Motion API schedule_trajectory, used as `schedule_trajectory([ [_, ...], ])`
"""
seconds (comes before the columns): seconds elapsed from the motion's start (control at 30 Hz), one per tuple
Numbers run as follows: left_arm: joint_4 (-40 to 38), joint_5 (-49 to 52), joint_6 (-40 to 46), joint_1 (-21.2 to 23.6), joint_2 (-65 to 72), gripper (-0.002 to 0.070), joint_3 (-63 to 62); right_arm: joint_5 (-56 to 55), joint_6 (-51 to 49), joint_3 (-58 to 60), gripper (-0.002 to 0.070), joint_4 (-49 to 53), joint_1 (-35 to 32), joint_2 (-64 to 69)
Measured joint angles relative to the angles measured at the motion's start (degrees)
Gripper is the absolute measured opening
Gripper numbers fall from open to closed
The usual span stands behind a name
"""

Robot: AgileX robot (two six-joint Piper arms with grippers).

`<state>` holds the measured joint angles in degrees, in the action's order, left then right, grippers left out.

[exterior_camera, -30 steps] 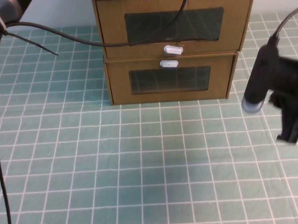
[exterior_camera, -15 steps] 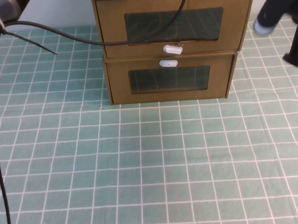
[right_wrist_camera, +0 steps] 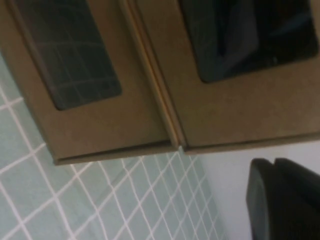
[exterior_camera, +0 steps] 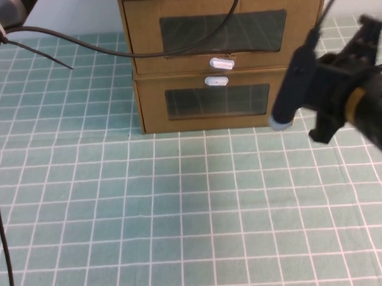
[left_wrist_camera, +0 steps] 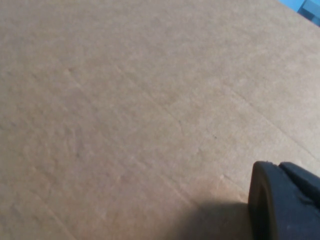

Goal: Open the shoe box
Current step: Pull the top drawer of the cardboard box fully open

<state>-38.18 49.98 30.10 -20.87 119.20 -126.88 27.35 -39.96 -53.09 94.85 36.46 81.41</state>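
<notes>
By the shoe boxes, right claw shut, empty, left claw above cardboard, state hidden

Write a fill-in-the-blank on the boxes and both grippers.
The stacked boxes number ___.
Their handles are ___.
The right gripper, shut, is by the lower box's ___ front corner.
The left gripper is close over plain ___.
Missing: two; white; right; cardboard.
</notes>
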Motion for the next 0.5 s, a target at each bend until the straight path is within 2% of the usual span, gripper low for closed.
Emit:
schedule_trajectory([
  [0.13,0.0,0.0,0.0,0.0,0.0,-0.0005,0.0,-0.96,-2.89,-1.35,0.0034,0.24,0.66,3.86],
  [0.37,0.0,0.0,0.0,0.0,0.0,-0.0005,0.0,-2.53,-7.55,-4.01,0.0251,0.46,0.98,7.71],
  [0.5,0.27,0.0,0.0,0.0,0.0,-0.0005,0.0,-5.0,-7.65,-5.96,0.0284,0.46,1.11,9.46],
])
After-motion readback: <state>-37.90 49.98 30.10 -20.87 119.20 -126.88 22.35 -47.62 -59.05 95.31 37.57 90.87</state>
